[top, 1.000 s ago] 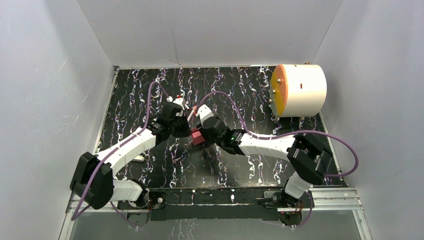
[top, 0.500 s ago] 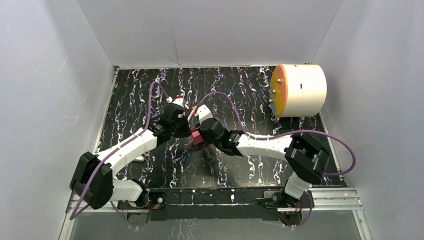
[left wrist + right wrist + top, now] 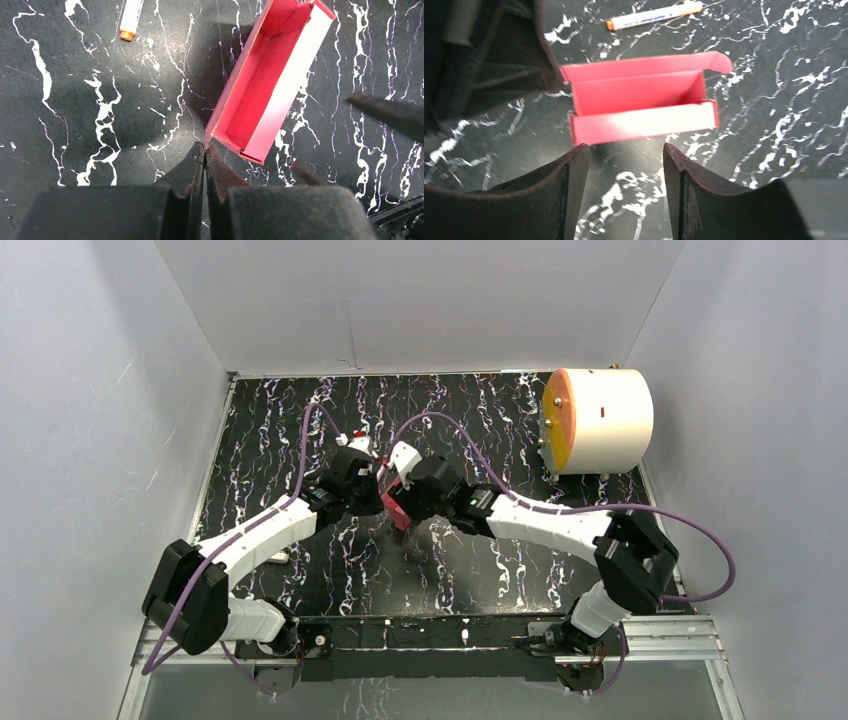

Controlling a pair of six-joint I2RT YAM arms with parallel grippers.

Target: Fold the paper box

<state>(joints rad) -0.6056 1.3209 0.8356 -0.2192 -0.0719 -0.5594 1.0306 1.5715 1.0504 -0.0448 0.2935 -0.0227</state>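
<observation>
Paper box (image 3: 260, 90): a red-pink card box, long and thin, open on top. Its side walls stand up, and one end flap bends inward. It is held above the table, in the middle, between the two grippers.
Left gripper (image 3: 205, 150): its two fingers are pressed together. They pinch the thin wall of the paper box at one bottom corner.
Right gripper (image 3: 624, 152): its fingers are spread wide apart with nothing between them. It hangs over the table just beside one long wall of the box.
Table (image 3: 260, 440): black with white squiggly lines.
Pen (image 3: 654, 15): white with an orange tip, lying flat near the box but not touching it.
Big white drum (image 3: 605, 420): it has an orange face and lies on its side in the far right corner, well apart from the box.
</observation>
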